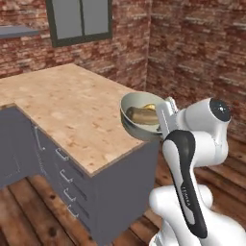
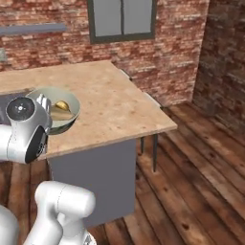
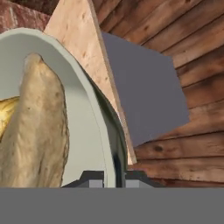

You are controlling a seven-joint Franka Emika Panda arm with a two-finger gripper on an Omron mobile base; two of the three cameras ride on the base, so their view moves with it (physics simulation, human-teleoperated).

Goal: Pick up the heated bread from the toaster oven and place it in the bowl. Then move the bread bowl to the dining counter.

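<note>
The gripper (image 3: 108, 177) is clamped on the rim of the bowl (image 1: 130, 103), held just above the counter (image 1: 72, 110) edge. Inside the bowl lie a loaf (image 1: 141, 115) and, seemingly, the small golden bread (image 1: 149, 106).

brick wall (image 1: 192, 43), window (image 1: 81, 19), plank floor (image 2: 201, 158)

place: a home kitchen, rendered
walls: red brick (image 2: 182, 52), meeting in a corner
window: dark-framed panes (image 2: 122, 19) high on the back wall
floor: reddish wood planks (image 2: 201, 162)
counter: light wood-grain top (image 1: 72, 105) on a grey base
drawers: handled grey fronts (image 1: 62, 173) below the counter's near edge
shelf: grey ledge (image 1: 17, 31) on the wall
</note>
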